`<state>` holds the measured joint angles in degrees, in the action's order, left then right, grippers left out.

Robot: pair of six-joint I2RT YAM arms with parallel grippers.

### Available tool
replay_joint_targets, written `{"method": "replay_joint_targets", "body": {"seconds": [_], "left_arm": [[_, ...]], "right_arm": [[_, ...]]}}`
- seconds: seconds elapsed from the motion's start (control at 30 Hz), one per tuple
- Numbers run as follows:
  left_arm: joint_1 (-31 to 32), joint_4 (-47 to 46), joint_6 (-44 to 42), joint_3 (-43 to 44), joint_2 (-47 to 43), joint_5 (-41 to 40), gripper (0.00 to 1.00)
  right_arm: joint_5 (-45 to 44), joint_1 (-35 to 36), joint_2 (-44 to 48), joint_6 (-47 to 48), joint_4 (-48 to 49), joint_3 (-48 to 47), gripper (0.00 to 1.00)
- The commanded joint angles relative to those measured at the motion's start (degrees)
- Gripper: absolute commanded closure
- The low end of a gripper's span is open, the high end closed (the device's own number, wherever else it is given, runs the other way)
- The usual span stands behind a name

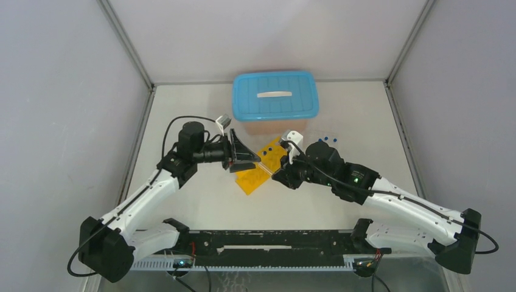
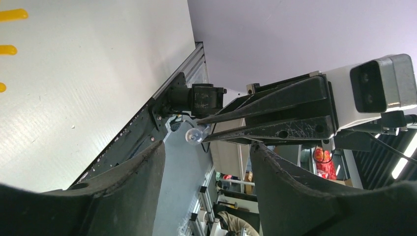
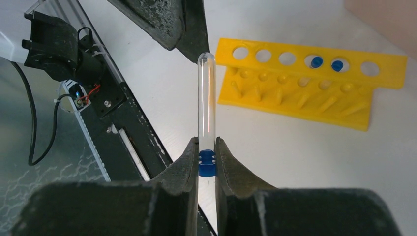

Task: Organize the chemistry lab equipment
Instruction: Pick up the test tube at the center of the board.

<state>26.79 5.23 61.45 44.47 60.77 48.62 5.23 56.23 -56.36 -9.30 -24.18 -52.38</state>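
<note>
My right gripper (image 3: 207, 156) is shut on the blue cap of a clear tube (image 3: 206, 93), which sticks straight out past its fingertips, above the table. Behind it lies the yellow rack (image 3: 314, 91) with round holes; two of them show blue caps (image 3: 316, 62). From above, the rack (image 1: 258, 173) lies mid-table between both grippers. My left gripper (image 1: 252, 161) is open and empty, facing the right gripper (image 1: 278, 175). In the left wrist view the tube's round tip (image 2: 193, 136) shows beyond my open left gripper (image 2: 206, 162). A small clear tray (image 1: 325, 140) holds blue-capped tubes.
A box with a blue lid (image 1: 275, 96) stands at the back, just behind the rack. The black rail (image 1: 268, 240) carrying the arm bases runs along the near edge. Grey walls close in the table on the left, right and back.
</note>
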Motion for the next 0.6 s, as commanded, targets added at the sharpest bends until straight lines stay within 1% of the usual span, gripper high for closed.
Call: {"method": "replay_joint_targets", "body": {"seconds": [0.0,0.37,0.57], "left_arm": [[0.7,-1.8,-1.2,3.3,0.6,1.9,0.32],[3.6,-1.9,-1.9,5.3,2.7,2.1,0.35],[4.5,-2.2,-2.3,5.8,3.2,3.2,0.43]], "right_arm": [[1.9,0.1,0.6,1.2,0.9,-2.9,0.81],[5.0,0.3,-1.9,2.7,0.6,-5.1,0.80],[5.9,-0.3,-2.0,3.3,0.6,-5.3,0.80]]}}
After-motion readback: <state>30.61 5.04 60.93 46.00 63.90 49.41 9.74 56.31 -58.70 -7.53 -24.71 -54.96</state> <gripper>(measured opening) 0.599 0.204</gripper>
